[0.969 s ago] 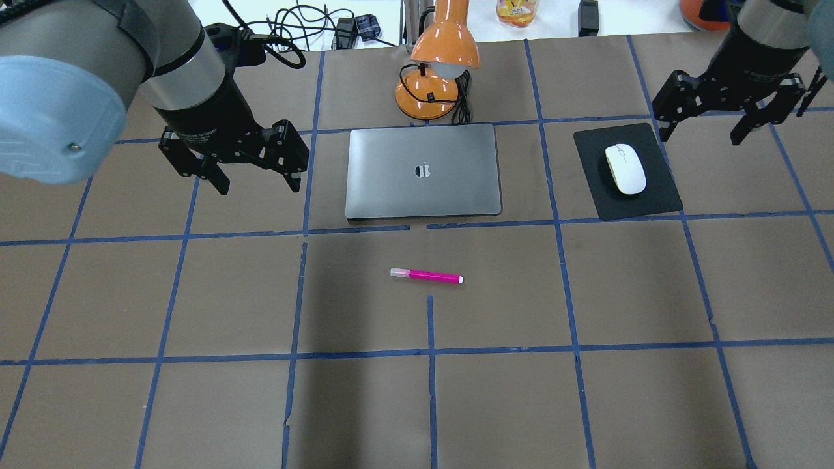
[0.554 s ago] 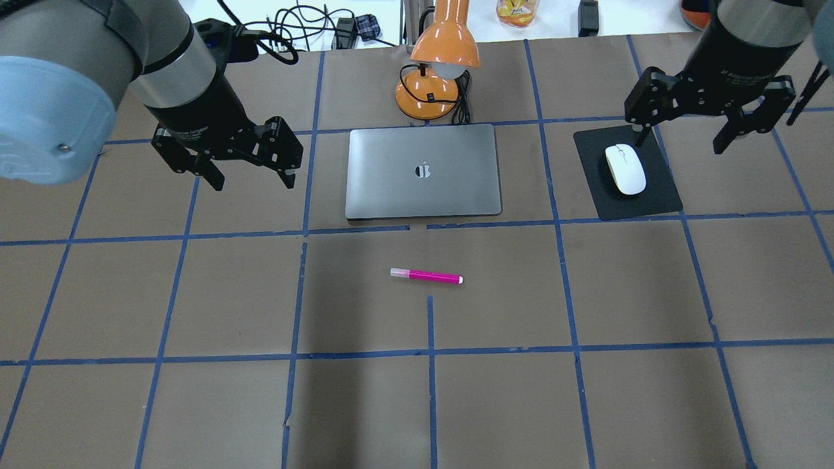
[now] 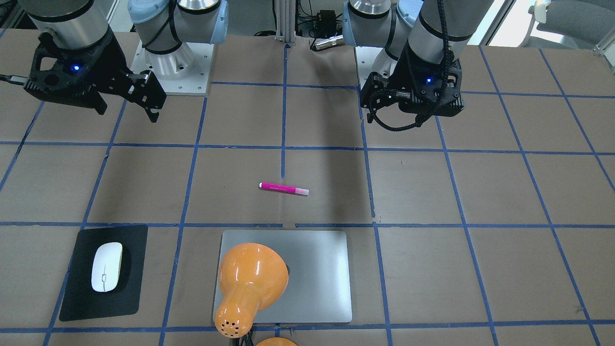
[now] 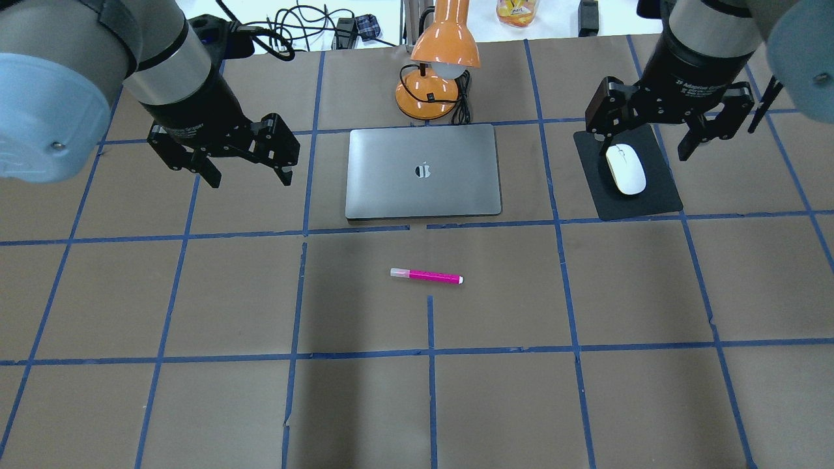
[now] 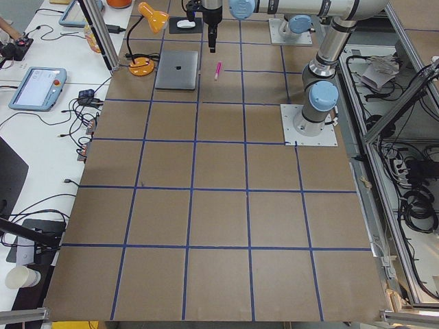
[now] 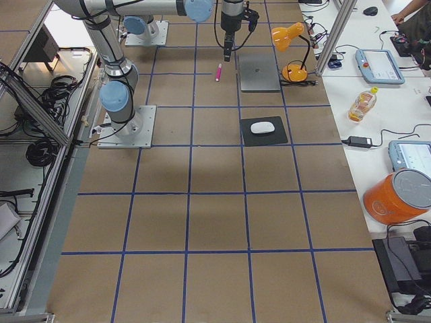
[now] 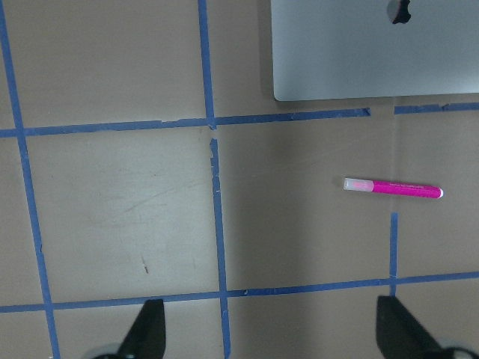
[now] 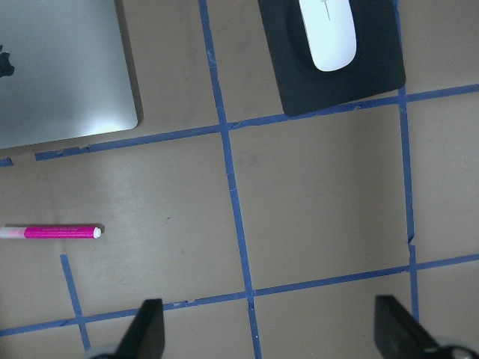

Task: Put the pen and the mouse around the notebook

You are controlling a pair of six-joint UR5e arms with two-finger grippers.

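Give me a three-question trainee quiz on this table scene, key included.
1. True or false: the mouse rests on the black mat.
2. Where does the pen lie relative to the notebook? A: on the robot's side, apart from it. B: on top of it.
3. Fill in: the left gripper and the right gripper are both ____ and hold nothing.
Key: 1 true; 2 A; 3 open.

Brown paper taped into a blue grid (image 4: pixel 431 391) covers the table (image 4: pixel 195 404), an orange desk lamp (image 4: pixel 446 42) stands near one edge, and white benches (image 6: pixel 404 101) alongside hold tablets (image 6: pixel 380 65) and cables (image 4: pixel 293 26).
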